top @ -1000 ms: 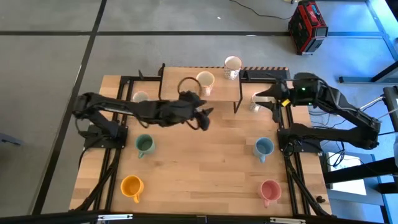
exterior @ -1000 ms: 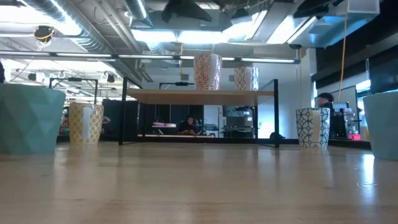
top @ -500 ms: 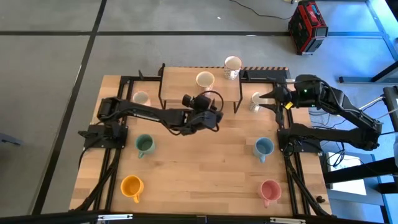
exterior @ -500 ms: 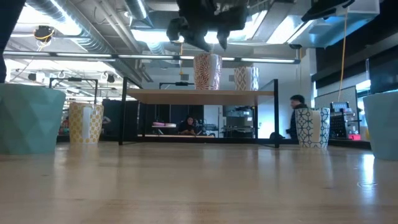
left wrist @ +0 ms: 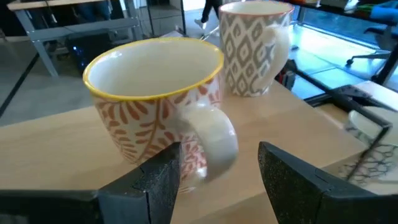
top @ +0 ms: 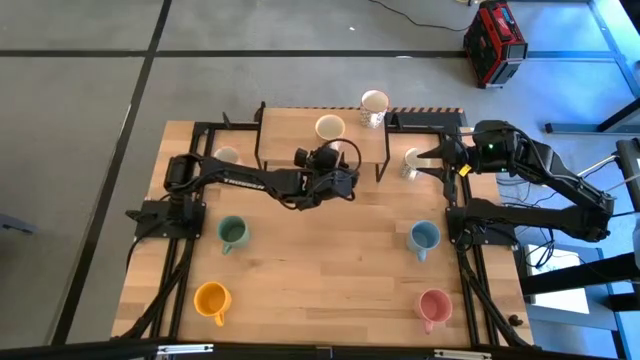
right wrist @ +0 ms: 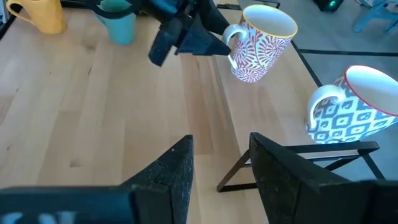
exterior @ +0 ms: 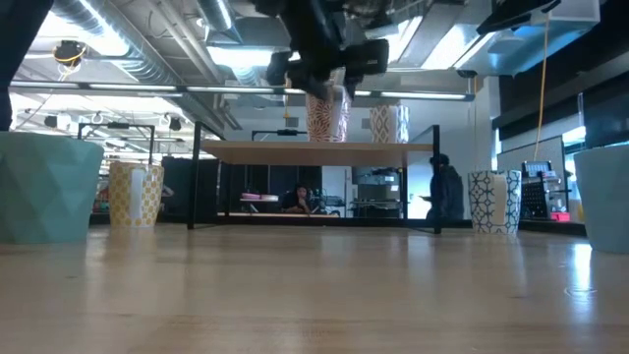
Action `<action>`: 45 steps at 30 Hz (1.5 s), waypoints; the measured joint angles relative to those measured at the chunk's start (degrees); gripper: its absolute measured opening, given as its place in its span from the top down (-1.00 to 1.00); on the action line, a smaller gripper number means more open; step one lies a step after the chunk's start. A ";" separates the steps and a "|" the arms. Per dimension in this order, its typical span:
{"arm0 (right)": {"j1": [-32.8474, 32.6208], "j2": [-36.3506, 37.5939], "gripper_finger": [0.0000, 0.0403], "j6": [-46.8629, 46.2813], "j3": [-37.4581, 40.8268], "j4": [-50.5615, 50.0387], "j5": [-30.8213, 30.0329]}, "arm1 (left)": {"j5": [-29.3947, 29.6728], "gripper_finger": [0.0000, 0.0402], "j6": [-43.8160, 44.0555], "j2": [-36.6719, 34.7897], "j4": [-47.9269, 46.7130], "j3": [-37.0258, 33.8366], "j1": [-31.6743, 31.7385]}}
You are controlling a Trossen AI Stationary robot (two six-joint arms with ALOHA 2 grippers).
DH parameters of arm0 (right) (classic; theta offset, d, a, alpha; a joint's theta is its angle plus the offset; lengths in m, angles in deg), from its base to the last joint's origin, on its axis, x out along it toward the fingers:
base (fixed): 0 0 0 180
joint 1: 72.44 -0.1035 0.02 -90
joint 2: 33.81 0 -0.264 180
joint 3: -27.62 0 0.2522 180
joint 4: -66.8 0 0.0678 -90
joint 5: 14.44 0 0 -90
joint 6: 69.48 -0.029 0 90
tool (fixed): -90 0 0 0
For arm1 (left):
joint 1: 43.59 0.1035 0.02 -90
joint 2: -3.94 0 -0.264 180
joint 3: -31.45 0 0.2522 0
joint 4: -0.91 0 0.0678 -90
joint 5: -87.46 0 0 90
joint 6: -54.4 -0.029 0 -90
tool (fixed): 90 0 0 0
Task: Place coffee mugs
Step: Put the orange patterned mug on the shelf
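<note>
Left hand [left wrist: 217, 171] sits at the raised wooden shelf [top: 300, 148] at the back of the worktop [top: 330, 270], fingers spread, straddling the handle of the white ceramic mug with orange leaf print and yellow rim [left wrist: 158, 109] — not clamped on it. That mug stands upright on the shelf; in the high view it shows as a cream mug at [top: 329, 128], with the left hand [top: 335, 165] just in front of it. Beside it on the shelf's far right corner stands a white mug with grey diamond pattern [left wrist: 254, 46], upright, apart from the first.

Right hand [right wrist: 219, 165] hovers at the shelf's right end, fingers apart, holding nothing. Its wrist view shows the shelf's black metal leg [right wrist: 233, 168] below it, and the diamond-patterned mug on the shelf's corner. A white mug with blue geometric print [right wrist: 348, 115] stands on the worktop near the shelf's right leg; same mug at [top: 412, 160] from above, with the right hand [top: 428, 160] just beside it.

Rest of the mugs, all upright on the worktop, well apart:
- pale white mug [top: 227, 157], left of the shelf
- green mug [top: 233, 234], left side
- orange mug [top: 212, 299], front left
- light blue mug [top: 423, 238], right side
- pink mug [top: 433, 307], front right

Low view: a person [exterior: 444, 192] stands in the room behind the worktop.
</note>
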 joint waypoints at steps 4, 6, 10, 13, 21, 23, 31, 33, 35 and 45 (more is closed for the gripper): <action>-0.01 0.00 0.27 0.00 0.00 -0.02 0.01 | 0.63 -0.03 0.12 0.84 0.47 0.11 0.54; 0.01 0.00 0.27 0.00 0.00 -0.02 0.00 | 0.36 -0.03 0.16 0.95 0.43 0.11 0.56; -0.01 0.00 0.27 0.00 0.00 -0.02 0.01 | 0.81 -0.03 0.17 1.47 0.28 0.11 0.56; 0.01 0.00 0.27 0.00 0.00 -0.01 0.01 | 0.99 -0.03 0.15 1.42 0.50 0.11 0.81; 0.01 0.00 0.27 0.00 0.00 -0.02 0.01 | 1.89 0.04 0.04 1.42 0.42 0.11 0.71; 0.00 0.00 0.27 -0.01 0.00 -0.04 0.02 | 1.66 0.11 0.02 1.42 0.41 0.11 0.63; 0.00 0.00 0.27 -0.07 0.00 -0.04 0.04 | 1.49 0.41 -0.02 1.42 0.42 0.11 0.30; 0.00 0.00 0.27 -0.07 0.00 -0.04 0.04 | 1.10 0.48 -0.03 1.42 0.39 0.11 0.33; 0.01 0.00 0.27 -0.08 0.00 -0.04 0.04 | 1.03 0.55 -0.04 1.42 0.39 0.11 0.35; 0.01 0.00 0.27 -0.15 0.00 -0.07 0.06 | 1.27 0.82 -3.11 1.37 0.41 0.11 0.26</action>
